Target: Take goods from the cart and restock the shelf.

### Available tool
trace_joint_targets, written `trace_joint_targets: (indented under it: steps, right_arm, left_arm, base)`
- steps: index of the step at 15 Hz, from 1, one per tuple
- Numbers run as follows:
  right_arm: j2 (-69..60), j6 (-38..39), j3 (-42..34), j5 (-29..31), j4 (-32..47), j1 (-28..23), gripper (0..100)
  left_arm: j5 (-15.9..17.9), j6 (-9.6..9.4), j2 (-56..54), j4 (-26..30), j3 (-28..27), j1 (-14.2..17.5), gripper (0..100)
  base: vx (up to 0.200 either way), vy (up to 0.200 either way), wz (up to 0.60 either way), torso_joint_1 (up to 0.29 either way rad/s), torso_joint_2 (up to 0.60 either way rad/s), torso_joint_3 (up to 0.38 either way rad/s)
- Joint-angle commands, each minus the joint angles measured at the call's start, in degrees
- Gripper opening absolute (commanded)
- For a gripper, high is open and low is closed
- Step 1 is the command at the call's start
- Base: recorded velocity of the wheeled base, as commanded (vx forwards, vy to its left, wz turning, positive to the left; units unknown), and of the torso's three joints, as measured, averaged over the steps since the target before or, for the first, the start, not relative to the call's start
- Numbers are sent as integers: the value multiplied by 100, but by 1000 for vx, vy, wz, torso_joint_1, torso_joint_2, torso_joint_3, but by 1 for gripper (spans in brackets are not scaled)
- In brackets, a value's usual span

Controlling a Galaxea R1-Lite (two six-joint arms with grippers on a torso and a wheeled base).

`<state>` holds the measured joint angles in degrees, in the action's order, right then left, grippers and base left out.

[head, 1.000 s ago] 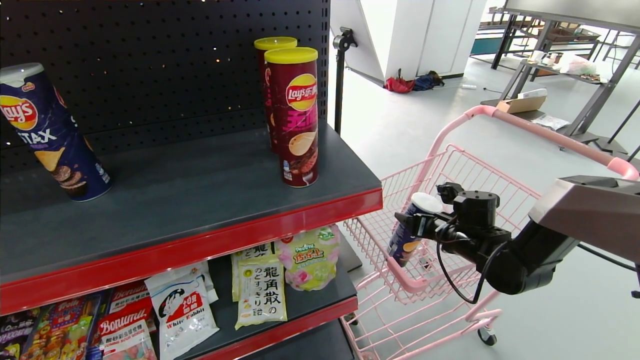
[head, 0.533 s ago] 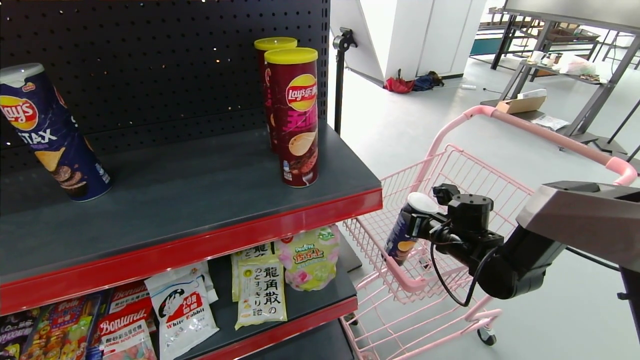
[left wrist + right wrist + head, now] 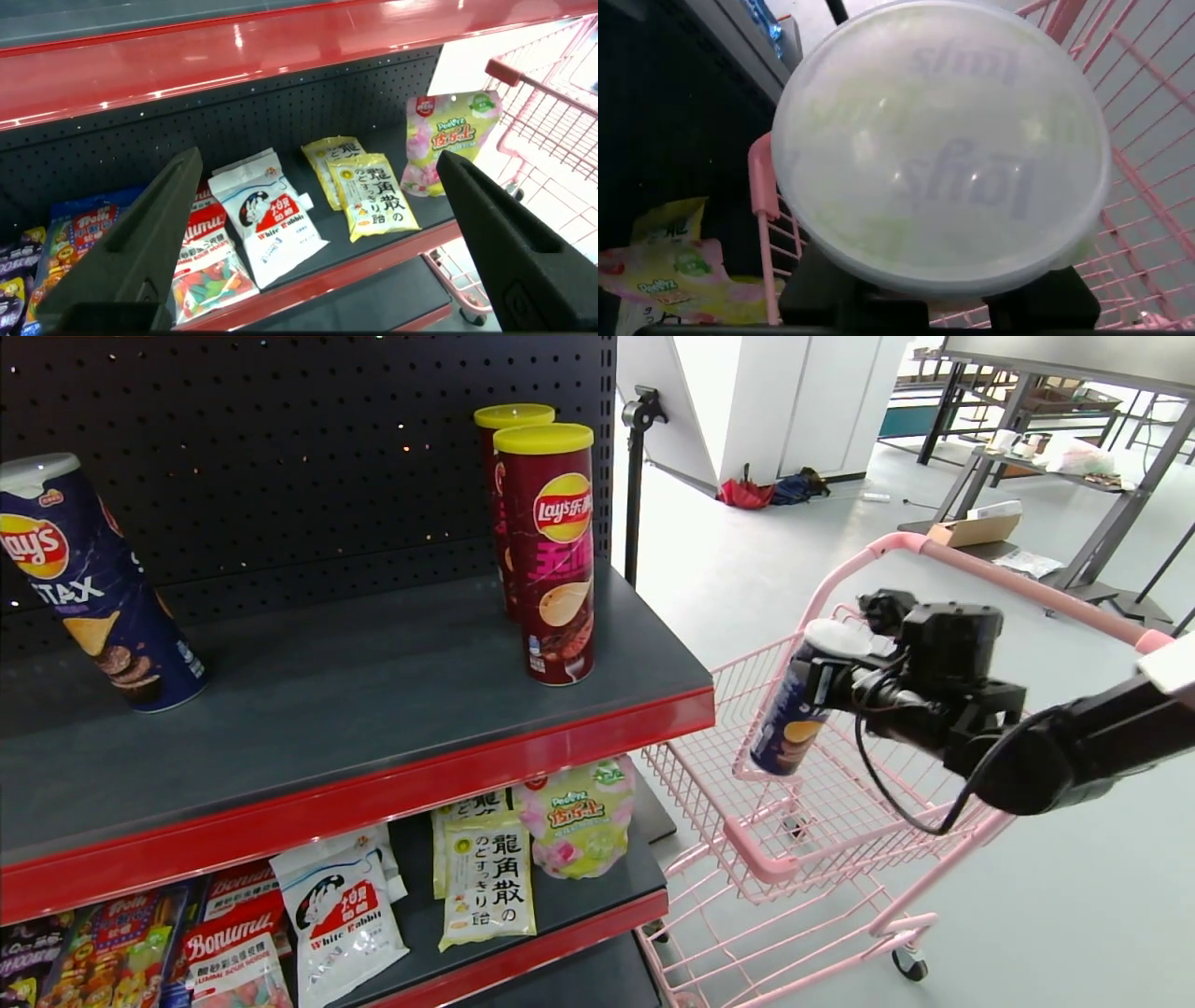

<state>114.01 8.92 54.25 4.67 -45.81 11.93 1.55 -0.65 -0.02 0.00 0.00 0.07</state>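
My right gripper [image 3: 825,674] is shut on a dark blue chips can [image 3: 792,714] with a white lid, holding it tilted above the pink cart's basket [image 3: 822,812], to the right of the shelf. In the right wrist view the can's white lid [image 3: 943,140] sits close to the camera. On the dark upper shelf [image 3: 373,709] stand two maroon cans with yellow lids [image 3: 557,551] at the right end and a leaning blue can [image 3: 93,588] at the left. My left gripper [image 3: 318,163] is open, facing the snack bags [image 3: 266,224] on the lower shelf.
The shelf's red front edge [image 3: 420,784] runs between the two levels. The middle of the upper shelf is bare between the blue and maroon cans. The cart's pink handle [image 3: 1027,588] arcs behind my right arm. Tables and a stand are far behind.
My right arm has risen and drawn slightly right, lifting the blue can from down inside the cart basket to above its rim. The shelf items have not moved.
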Motion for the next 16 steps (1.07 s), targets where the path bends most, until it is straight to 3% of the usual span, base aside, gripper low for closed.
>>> trace_joint_targets:
  steps: [1, 2, 4, 6, 7, 10, 16]
  right_arm:
    - [-2225, -189, 411, 544, 1487, -148, 0]
    - [-3042, -479, 288, 975, 2314, -86, 0]
    - [-4448, -629, -55, 605, 3702, 11, 0]
    - [-6118, -1024, -459, 588, 5706, -104, 0]
    - [-6918, -1059, -872, 693, 6207, -200, 0]
    - [-8034, -1200, -1575, 702, 6427, -772, 0]
    - [-8588, -1499, -2015, 728, 6427, -772, 0]
  left_arm:
    - [3, 21, 2, 0, -9, 1, 100]
    - [3, 29, 2, 0, 0, -7, 100]
    - [3, 29, 2, 0, -9, 1, 100]
    - [3, 29, 2, 0, -9, 1, 100]
    - [12, 29, 2, 0, 0, 1, 100]
    - [12, 29, 2, 0, -9, 1, 100]
    - [12, 29, 2, 0, -9, 1, 100]
  base:
    - [0, 0, 0, 0, 0, 0]
    - [0, 0, 0, 0, 0, 0]
    - [0, 0, 0, 0, 0, 0]
    - [0, 0, 0, 0, 0, 0]
    - [0, 0, 0, 0, 0, 0]
    - [0, 0, 0, 0, 0, 0]
    - [0, 0, 0, 0, 0, 0]
